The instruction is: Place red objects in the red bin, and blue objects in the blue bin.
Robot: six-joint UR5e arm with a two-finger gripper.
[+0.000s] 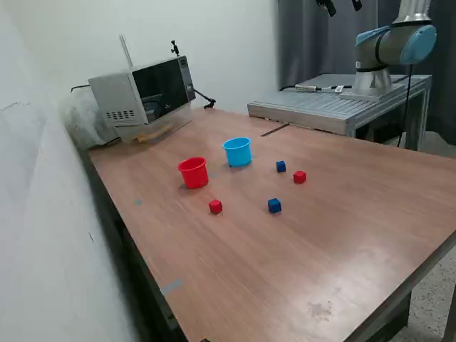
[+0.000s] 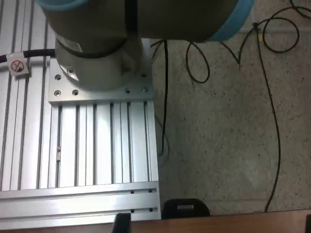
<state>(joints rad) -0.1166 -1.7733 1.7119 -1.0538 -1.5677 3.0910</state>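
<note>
On the wooden table (image 1: 285,263) stand a red cup (image 1: 193,172) and a light blue cup (image 1: 237,152), side by side and upright. One red cube (image 1: 215,206) lies in front of the red cup, and another red cube (image 1: 299,177) lies toward the exterior view's right. One dark blue cube (image 1: 281,166) lies beside that second red cube. Another blue cube (image 1: 274,205) lies nearer the front. My gripper (image 1: 342,6) hangs high at the top edge, far from all of them, with its jaws apart and empty. The wrist view shows none of the cubes or cups.
A grey microwave-like box (image 1: 146,92) sits at the table's back left corner against the wall. The arm's base (image 1: 392,43) stands on a ribbed aluminium plate (image 2: 97,145) at the back right. Cables (image 2: 272,97) lie on the floor beside it.
</note>
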